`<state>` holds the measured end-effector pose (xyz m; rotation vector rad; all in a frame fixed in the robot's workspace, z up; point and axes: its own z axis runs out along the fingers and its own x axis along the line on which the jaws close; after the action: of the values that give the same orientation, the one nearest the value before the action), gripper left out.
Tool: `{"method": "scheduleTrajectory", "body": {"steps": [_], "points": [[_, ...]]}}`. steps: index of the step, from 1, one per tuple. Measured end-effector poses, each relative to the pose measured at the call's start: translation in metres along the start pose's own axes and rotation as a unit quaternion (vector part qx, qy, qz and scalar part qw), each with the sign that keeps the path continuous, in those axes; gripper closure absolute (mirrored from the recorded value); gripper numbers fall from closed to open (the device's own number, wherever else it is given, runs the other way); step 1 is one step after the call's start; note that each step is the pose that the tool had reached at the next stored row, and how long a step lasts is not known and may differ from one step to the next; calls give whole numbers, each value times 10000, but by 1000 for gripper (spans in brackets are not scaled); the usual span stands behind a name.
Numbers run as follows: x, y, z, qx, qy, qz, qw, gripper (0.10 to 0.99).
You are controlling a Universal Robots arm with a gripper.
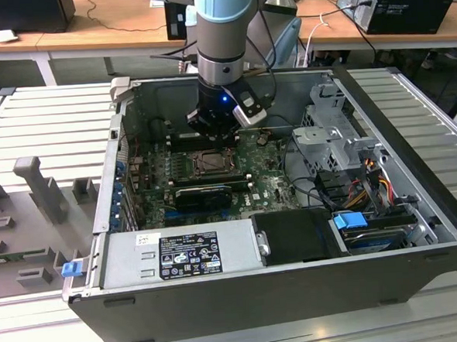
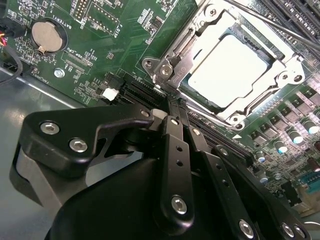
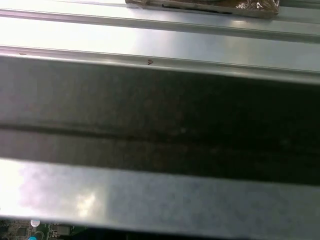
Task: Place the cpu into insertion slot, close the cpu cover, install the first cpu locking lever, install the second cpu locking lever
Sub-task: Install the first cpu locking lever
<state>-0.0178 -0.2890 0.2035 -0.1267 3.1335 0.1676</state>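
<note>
Presently, going from the exterior view's left: the ribbed grey metal bench point(image 1: 39, 120) carries the open dark grey computer case point(image 1: 221, 303). Inside it lies the green motherboard point(image 1: 268, 185), with a silver power supply box point(image 1: 179, 255) along the near wall and a grey metal drive cage point(image 1: 335, 137) toward the exterior view's right.

The black claw point(image 1: 215, 135) hangs low over the board, just behind the square dark-framed insertion slot point(image 1: 211, 163). In the second wrist view the claw point(image 2: 172, 107) has its two slim black fingers point(image 2: 176, 145) pressed together with nothing between them, the tips just beside the socket's corner.

Progress, as judged: the flat square cpu point(image 2: 227, 67), pale metal face up, sits seated in the insertion slot point(image 2: 165, 67). The thin grey metal cpu cover point(image 2: 200, 30) lies flat around it, the chip showing through its window. Placement and cover closing therefore appear done. A thin metal lever rod point(image 2: 270, 21) runs along the far side of the socket; whether either lever is latched cannot be told.

Clearance: black card slots point(image 2: 220, 137) lie directly under the fingers, capacitors point(image 2: 287, 142) stand near the socket's edge, and cables point(image 1: 290, 155) crowd toward the drive cage. Room is open above the socket only.
</note>
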Motion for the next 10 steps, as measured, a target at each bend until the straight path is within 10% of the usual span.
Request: {"method": "scheduleTrajectory", "body": {"steps": [10], "points": [[0,0,3,22,0,0,10000,980]]}}
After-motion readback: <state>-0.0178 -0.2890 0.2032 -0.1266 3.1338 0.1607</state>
